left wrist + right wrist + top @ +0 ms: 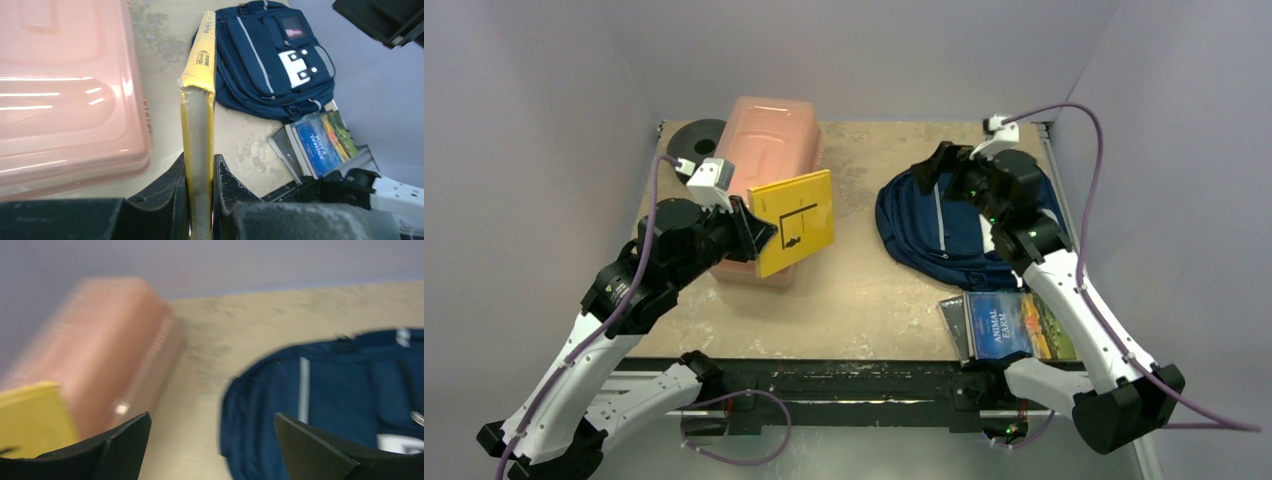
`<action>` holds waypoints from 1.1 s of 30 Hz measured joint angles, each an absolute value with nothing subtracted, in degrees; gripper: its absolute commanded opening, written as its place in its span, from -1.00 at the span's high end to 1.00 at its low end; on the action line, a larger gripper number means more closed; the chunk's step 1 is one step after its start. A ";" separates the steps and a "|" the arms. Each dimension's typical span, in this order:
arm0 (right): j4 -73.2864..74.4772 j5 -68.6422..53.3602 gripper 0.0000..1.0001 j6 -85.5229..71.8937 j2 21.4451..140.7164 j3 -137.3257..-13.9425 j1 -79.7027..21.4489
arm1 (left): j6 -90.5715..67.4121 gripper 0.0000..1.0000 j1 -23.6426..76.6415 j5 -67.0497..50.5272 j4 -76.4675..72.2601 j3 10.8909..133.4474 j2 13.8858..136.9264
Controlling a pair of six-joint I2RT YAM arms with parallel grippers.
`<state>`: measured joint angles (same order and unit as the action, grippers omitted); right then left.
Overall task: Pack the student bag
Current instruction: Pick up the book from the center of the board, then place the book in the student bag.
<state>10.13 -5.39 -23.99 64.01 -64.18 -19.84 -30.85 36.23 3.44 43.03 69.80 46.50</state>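
Yellow book is pinched at one edge by the left fingers, pads flat on both covers. It is held off the bench over the near right corner of the pink box, on the bench's left side. In the left wrist view the book's spine points away from the fingers, roughly toward the student bag.

The bag lies flat on the bench's right half toward the far edge, front pockets up, well apart from the book, with bare bench between. Its grey stripe runs about far-to-near, but the long axis runs about left-to-right.

Right fingers are spread wide and hold nothing, hovering over the bag's far part, so the right arm is much the nearer. Can't tell if the main compartment is open, since no mouth shows. Judgement: the book must go rightward, with the right fingers likely opening the bag. Animal Farm book waits at the near right edge.
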 measured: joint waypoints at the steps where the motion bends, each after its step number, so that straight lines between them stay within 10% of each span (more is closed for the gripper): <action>1: 11.70 0.67 -0.84 -21.74 64.53 -63.51 -21.69 | -30.44 1.00 36.25 5.04 43.53 70.28 46.57; 7: 18.70 29.12 -0.62 -10.41 83.09 -62.33 -36.97 | -27.35 1.00 36.29 10.20 44.73 72.90 46.65; 16: 23.99 39.31 -0.50 -4.21 96.09 -64.20 -39.62 | -24.86 1.00 36.29 10.66 44.73 73.23 46.11; 20: 23.97 40.47 0.15 -4.01 98.24 -64.90 -39.75 | -24.45 1.00 36.34 10.24 44.64 73.23 45.32; 29: 26.30 39.59 -0.31 -4.43 97.36 -64.93 -39.57 | -24.43 1.00 36.40 8.14 44.71 73.23 45.30; 33: 26.63 35.57 -0.04 -4.91 92.62 -64.97 -39.42 | -24.47 1.00 36.40 7.35 44.64 73.21 45.32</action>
